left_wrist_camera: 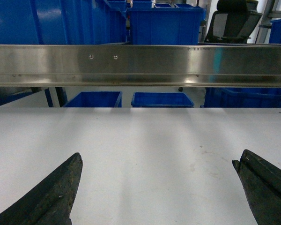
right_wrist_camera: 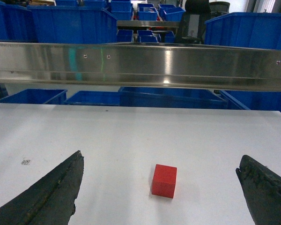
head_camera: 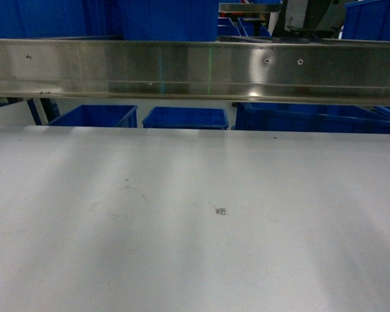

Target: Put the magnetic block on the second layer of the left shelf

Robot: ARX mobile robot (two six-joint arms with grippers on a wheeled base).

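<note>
White tabletop [head_camera: 182, 247], steel rail [head_camera: 195, 71], blue bins [right_wrist_camera: 70, 23] behind; red magnetic block [right_wrist_camera: 164, 180] loose; both jaws spread.

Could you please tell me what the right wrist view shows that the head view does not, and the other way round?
Only the right wrist view shows the magnetic block, sitting on the white table between the wide-open fingers of the right gripper. Only the head view shows a long bare stretch of tabletop with no block and no gripper in it. Both show the steel rail across the top, blue bins behind it, and a small printed marker on the table.
</note>
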